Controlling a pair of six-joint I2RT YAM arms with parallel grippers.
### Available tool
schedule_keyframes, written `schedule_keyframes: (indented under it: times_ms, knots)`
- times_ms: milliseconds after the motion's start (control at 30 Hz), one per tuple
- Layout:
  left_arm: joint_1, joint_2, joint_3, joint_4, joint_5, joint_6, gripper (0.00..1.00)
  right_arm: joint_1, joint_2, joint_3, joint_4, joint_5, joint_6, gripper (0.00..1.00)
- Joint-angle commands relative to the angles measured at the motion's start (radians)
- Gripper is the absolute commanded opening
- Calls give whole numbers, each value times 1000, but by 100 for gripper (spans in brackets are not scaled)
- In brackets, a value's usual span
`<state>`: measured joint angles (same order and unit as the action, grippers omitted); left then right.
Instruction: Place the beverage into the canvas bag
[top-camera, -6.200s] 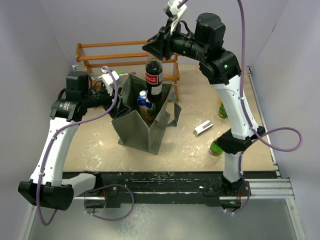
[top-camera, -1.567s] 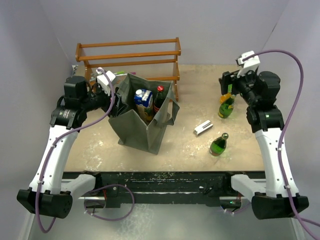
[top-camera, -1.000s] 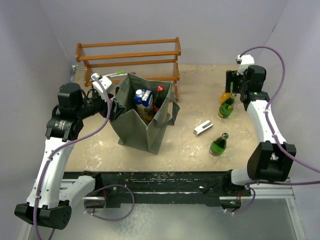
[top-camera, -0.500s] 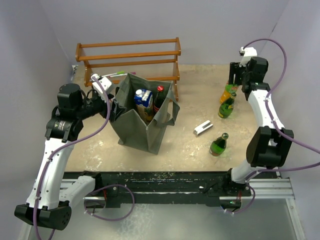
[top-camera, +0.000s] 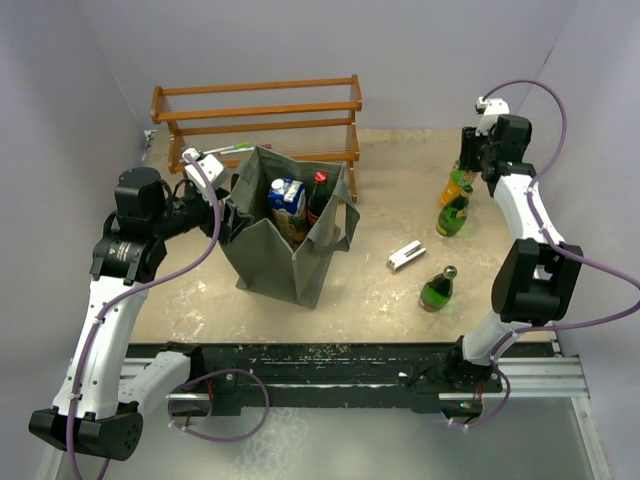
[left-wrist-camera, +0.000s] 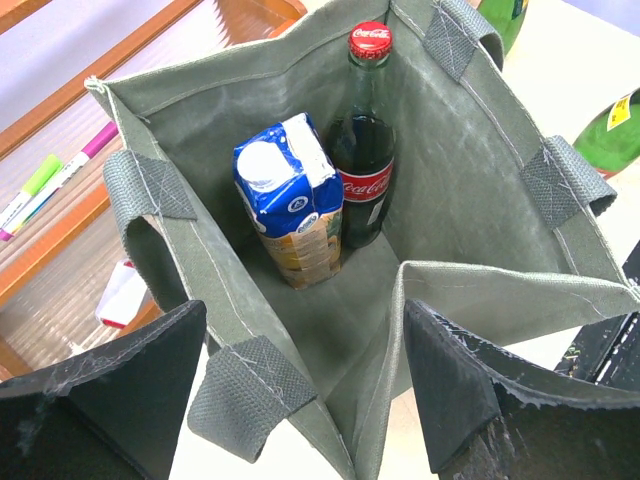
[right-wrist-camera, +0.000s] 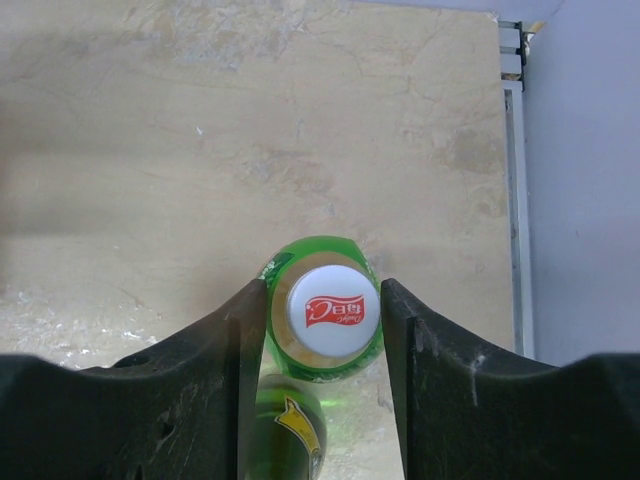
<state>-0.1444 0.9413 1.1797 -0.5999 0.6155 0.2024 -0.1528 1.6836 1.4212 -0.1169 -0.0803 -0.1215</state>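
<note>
Grey-green creased canvas bag stands left of centre, well apart from the right gripper at far right. Left wrist: left gripper jaws wide apart at the bag's near rim; glossy cola bottle and carton upright inside. Right wrist: fingers flank the white-capped orange-drink bottle; can't tell if clamped.

The canvas bag is grey-green, the cola bottle dark with red cap and label, the carton blue and white over what looks like orange, the orange-drink bottle white-capped with a red logo, the tabletop mottled beige.
</note>
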Motion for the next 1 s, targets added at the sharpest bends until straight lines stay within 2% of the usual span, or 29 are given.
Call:
schedule_keyframes:
  times_ms: [0, 133, 333, 400, 533, 800, 967]
  knots:
    - [0, -14, -3, 36, 21, 15, 83, -5, -6, 52, 34, -22, -6, 49]
    - [-1, -13, -4, 34, 24, 17, 83, -8, -9, 59, 24, -36, -9, 38]
    - [0, -16, -4, 35, 18, 17, 83, -8, -82, 43, -9, -144, -6, 6]
    - [-1, -15, -2, 35, 11, 15, 83, -5, -120, 34, -29, -157, -19, 0]
    - [0, -7, 6, 30, -12, 6, 84, 23, -204, 21, -53, -226, -8, 0]
    - [0, 0, 14, 26, -28, 5, 84, 168, -371, -29, -53, -167, -53, 0]
    - [0, 12, 23, 8, -83, -4, 83, 228, -458, -1, -114, -230, -73, 0]
